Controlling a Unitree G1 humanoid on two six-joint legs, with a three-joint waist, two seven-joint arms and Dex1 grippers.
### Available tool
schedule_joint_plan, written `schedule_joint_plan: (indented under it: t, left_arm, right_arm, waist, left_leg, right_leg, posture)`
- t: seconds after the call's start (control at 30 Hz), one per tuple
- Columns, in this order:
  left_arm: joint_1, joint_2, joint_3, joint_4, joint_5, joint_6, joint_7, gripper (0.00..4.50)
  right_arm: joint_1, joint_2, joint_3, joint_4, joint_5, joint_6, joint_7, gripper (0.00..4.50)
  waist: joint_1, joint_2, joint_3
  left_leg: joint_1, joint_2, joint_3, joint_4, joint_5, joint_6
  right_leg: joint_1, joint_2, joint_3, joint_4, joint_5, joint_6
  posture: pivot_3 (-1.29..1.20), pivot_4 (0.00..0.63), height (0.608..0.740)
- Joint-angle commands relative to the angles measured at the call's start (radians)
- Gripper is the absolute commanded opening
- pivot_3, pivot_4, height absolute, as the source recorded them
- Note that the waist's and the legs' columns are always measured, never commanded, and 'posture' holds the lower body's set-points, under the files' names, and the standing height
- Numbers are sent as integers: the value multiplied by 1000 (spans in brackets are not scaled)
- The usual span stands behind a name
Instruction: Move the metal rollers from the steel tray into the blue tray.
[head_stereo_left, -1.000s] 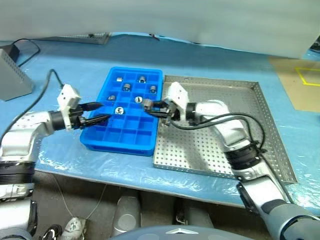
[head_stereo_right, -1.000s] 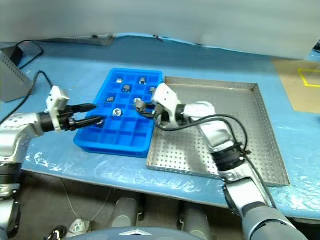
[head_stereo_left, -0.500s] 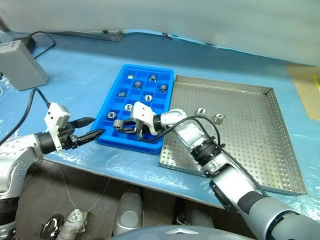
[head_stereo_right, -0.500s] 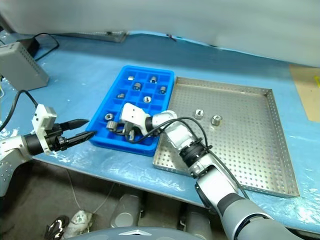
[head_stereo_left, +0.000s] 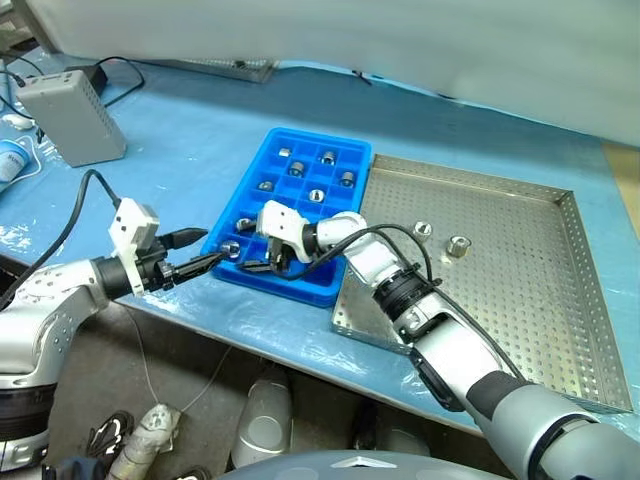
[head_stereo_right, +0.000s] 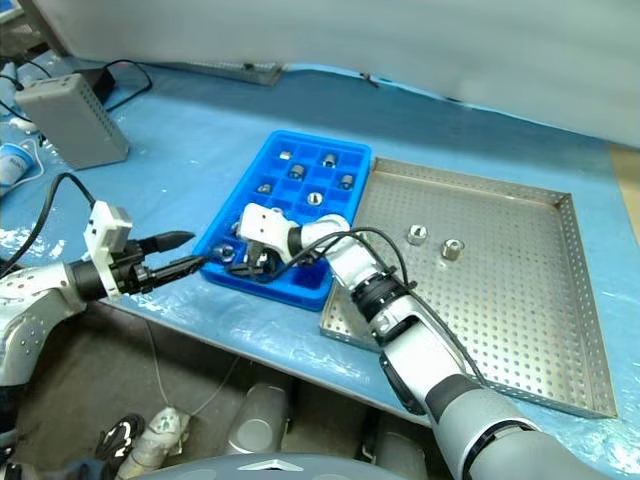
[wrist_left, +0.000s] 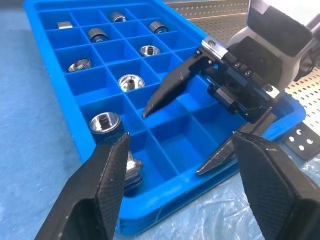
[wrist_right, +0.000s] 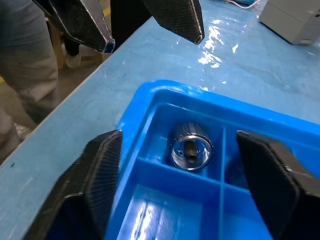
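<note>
With its black fingers apart, the right hand (head_stereo_left: 268, 258) is hovering over the bright blue compartmented plastic tray (head_stereo_left: 352, 156) holding most small silver metal rollers (head_stereo_left: 316, 195), while two are waiting in the shiny perforated steel tray (head_stereo_left: 520, 290).

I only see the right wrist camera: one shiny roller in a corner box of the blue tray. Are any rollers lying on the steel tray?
Observer: Yes, two metal rollers lie side by side on the steel tray.
Operator: Is my roller alone in the blue tray?
Observer: No, the blue tray holds several more, mostly in its far rows.
Operator: Whose black fingers are across from my gripper?
Observer: They belong to the left gripper, which is open and empty at the blue tray's near corner.
</note>
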Motion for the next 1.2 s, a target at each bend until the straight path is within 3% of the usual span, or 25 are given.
schedule_joint_plan:
  t: [0.03, 0.33, 0.57, 0.83, 0.97, 1.2]
  left_arm:
    - [-79, -9, -47, 59, 19, -42, -35, 3445]
    - [-321, -50, -177, 264, 99, -134, -133, 3445]
    - [-480, -208, -273, 373, 128, -171, -158, 3445]
    - [-598, -378, -354, 536, 203, -258, -175, 3445]
    - [-613, -401, -362, 570, 216, -285, -207, 3445]
    - [-587, -416, -364, 566, 232, -299, -219, 3445]
  right_arm:
    - [29, -26, -39, -136, 12, 57, -22, 3754]
    - [147, -167, -191, -469, 66, 267, -117, 3754]
    - [306, -290, -319, -643, 58, 370, -246, 3754]
    - [364, -298, -414, -597, 39, 360, -430, 3754]
    - [382, -301, -414, -547, 32, 342, -460, 3754]
    - [407, -362, -461, -415, 22, 292, -511, 3754]
  waist:
    - [-4, 0, 0]
    - [-38, -1, -1]
    - [-83, -2, -1]
    - [-167, -2, -1]
    - [-193, -2, -1]
    - [-193, -2, -1]
  left_leg:
    - [0, 0, 0, 0, 0, 0]
    - [0, 6, 0, 1, 4, -6]
    - [-1, 5, 1, 2, 6, -9]
    - [-2, 6, 1, 2, 6, -9]
    - [-2, 6, 1, 2, 6, -9]
    - [-3, 4, 1, 4, 5, -6]
  right_leg:
    - [0, 0, 0, 1, 0, 0]
    - [-2, 9, 4, 2, 0, 0]
    - [-2, 9, 5, 2, 1, -1]
    - [-2, 10, 5, 2, 1, -1]
    - [-2, 11, 4, 1, 1, -2]
    - [-2, 9, 4, 0, 1, -3]
  posture:
    - [432, 150, 740]
    - [295, 150, 740]
    - [181, 150, 740]
    - [87, 150, 740]
    - [80, 150, 740]
    - [85, 150, 740]
